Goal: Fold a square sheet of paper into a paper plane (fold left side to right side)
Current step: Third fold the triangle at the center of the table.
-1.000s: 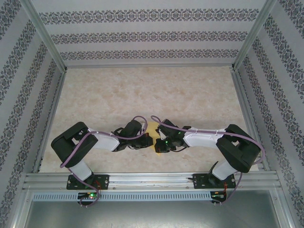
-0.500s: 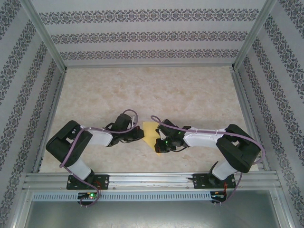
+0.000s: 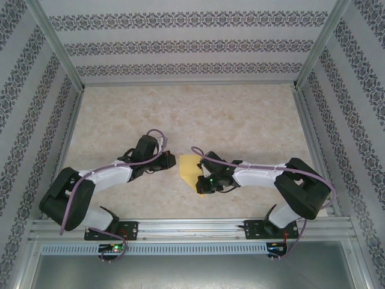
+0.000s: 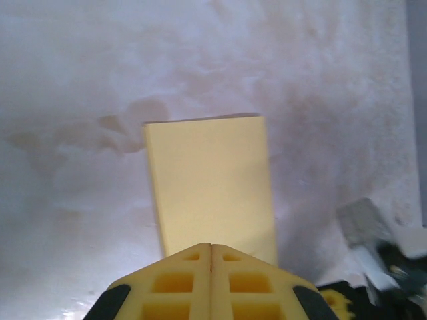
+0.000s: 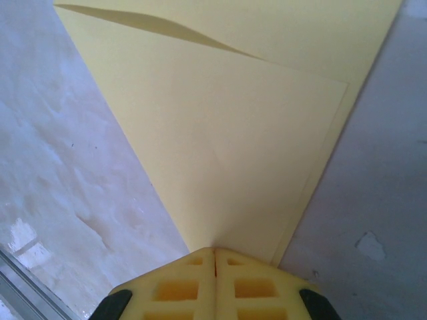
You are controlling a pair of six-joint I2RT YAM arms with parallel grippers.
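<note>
The square sheet of paper (image 3: 189,169) is pale yellow and lies flat on the table, folded into a shape that tapers toward the near end between the two arms. From the left wrist it appears as an upright rectangle (image 4: 210,180). My left gripper (image 3: 174,162) is shut, its tips (image 4: 211,245) at the sheet's left edge. My right gripper (image 3: 200,187) is shut too, its tips (image 5: 214,250) resting on the near corner of the paper (image 5: 227,147). The top layer lifts slightly at the far end.
The marble-patterned table (image 3: 240,120) stretches open behind the paper. Patterned walls and metal posts enclose it on three sides, and a metal rail (image 3: 192,226) runs along the near edge. Part of the right gripper's body (image 4: 373,260) shows at the lower right of the left wrist view.
The left arm has swung back to the left and its gripper has drawn off the sheet, uncovering more of it. The right arm and the paper have stayed put.
</note>
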